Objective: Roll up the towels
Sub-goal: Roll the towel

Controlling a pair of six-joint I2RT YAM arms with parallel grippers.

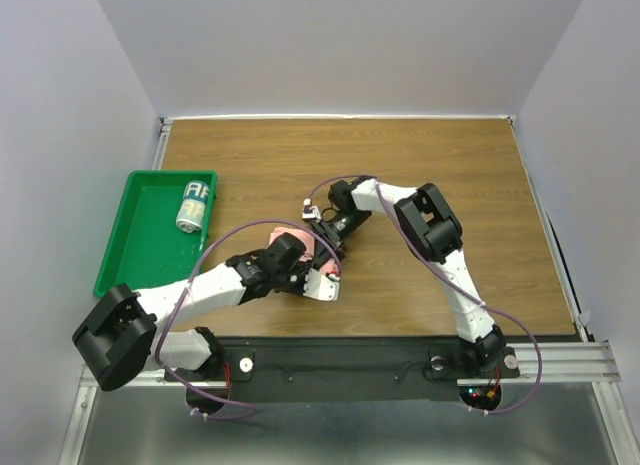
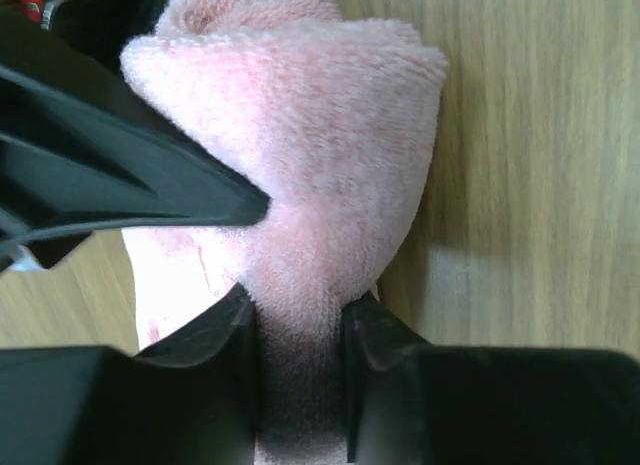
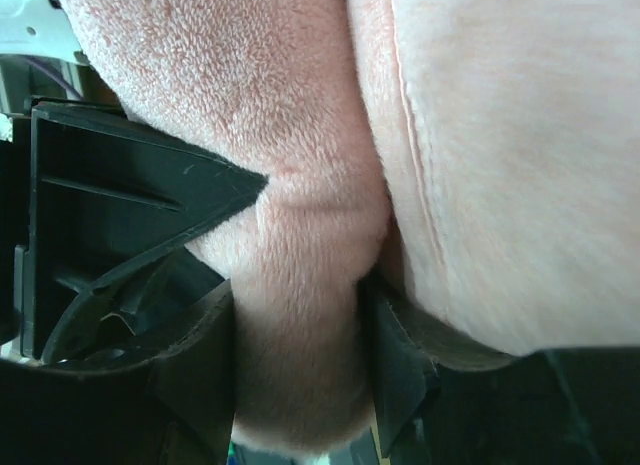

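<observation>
The salmon-pink towel (image 1: pixel 322 254) lies bunched in a thick roll on the wooden table between both grippers, mostly hidden by them in the top view. My left gripper (image 2: pixel 300 315) is shut on a fold of the pink towel (image 2: pixel 310 165) from the near-left side. My right gripper (image 3: pixel 298 315) is opening around another fold of the same towel (image 3: pixel 300 135) from the far-right side. In the top view the left gripper (image 1: pixel 305 270) and right gripper (image 1: pixel 328 235) sit close together. The white printed towel (image 1: pixel 194 204) lies rolled in the green tray.
A green tray (image 1: pixel 140 247) stands at the table's left edge. The wooden table (image 1: pixel 440 165) stretches to the back and right. A black rail runs along the near edge.
</observation>
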